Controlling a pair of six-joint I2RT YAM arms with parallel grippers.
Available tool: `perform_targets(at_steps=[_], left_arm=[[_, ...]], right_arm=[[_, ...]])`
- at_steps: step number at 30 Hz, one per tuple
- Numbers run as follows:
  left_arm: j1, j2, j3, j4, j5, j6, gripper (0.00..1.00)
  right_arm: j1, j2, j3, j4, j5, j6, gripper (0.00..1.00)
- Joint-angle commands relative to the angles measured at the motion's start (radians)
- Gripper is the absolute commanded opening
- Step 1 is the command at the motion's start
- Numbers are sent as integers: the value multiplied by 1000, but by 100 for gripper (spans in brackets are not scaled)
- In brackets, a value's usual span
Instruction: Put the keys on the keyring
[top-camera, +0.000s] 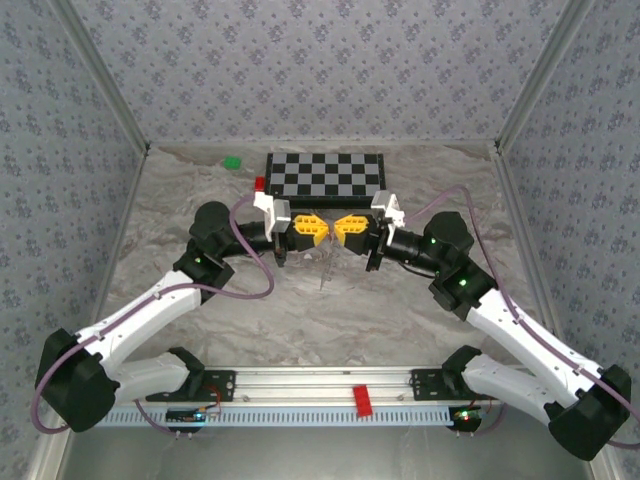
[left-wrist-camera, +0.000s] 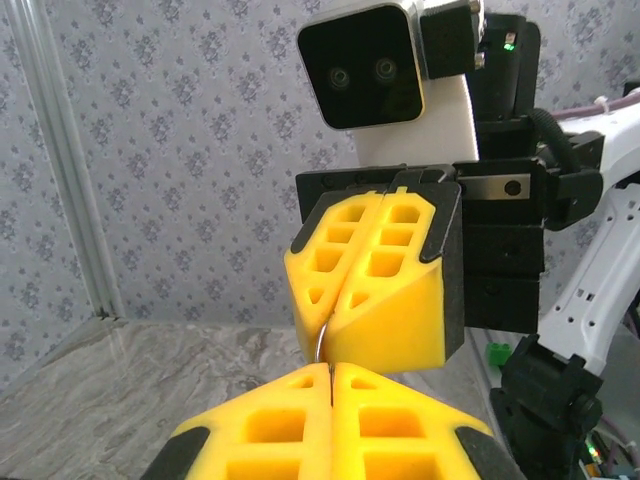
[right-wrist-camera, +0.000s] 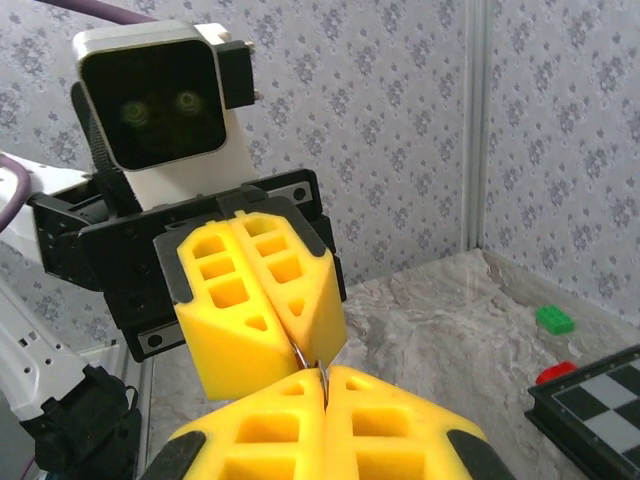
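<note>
Aloft, keyring between fingers (both pairs)

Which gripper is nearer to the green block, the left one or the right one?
Left. The left gripper is nearer the camera and right of the green block; the right gripper faces it from further right.

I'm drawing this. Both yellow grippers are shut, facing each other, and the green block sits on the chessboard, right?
No: the green block lies on the table left of the chessboard, not on it; the top view shows this. The left gripper and right gripper are shut, facing each other.
</note>
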Motion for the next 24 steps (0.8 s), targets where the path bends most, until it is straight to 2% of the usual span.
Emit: perform_targets(at_steps=[1,8,11,12,14,20,24], left_arm=[[-38,-25,29,-30,36,69,0],[-66,-23,32,-109,-10,159,0],[-75,-18,33,-138,-24,186,3],[-76,-17,32,-145,-28,191,7],[-78,-15,33,-147,-29,196,26],[-78,-10,47,-172,-33,192,41],[-77,-30,52,-177,-76,167,52]], right_arm=[[3,3,42,-6,76,52,0],[2,-10,23,44,131,91,0],[1,-18,9,71,151,94,0],[1,-21,6,79,165,96,0],[0,-25,-4,95,173,89,0],[-1,-19,-30,153,168,85,0],[-10,-19,-49,169,165,70,0]])
